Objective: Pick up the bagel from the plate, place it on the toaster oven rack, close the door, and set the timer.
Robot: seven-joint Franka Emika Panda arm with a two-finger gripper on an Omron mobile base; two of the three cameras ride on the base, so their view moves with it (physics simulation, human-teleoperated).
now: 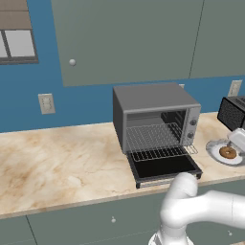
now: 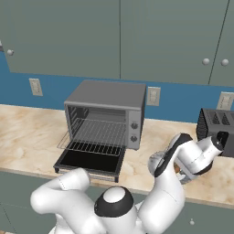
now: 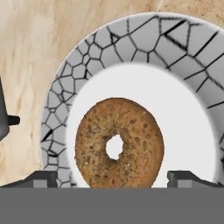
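bagel (image 3: pixel 119 148) seen lying flat on plate (image 3: pixel 144 39), lower centre of hand view | fingers (image 3: pixel 41 178) spread wide, one tip at each side of bagel, no contact seen | toaster oven (image 1: pixel 155 117) at frame centre on table (image 1: pixel 57 162), door (image 1: pixel 163 168) dropped open, rack (image 1: pixel 160 153) pulled partly out

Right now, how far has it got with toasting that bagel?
Only the setup looks done: the toaster oven stands with its door folded down and the rack partly pulled out, bare. In hand: the open gripper hangs right over the bagel, which lies on the plate, one fingertip on each side, not gripping. Left: grasp it, carry it to the rack, shut the door, set the timer.
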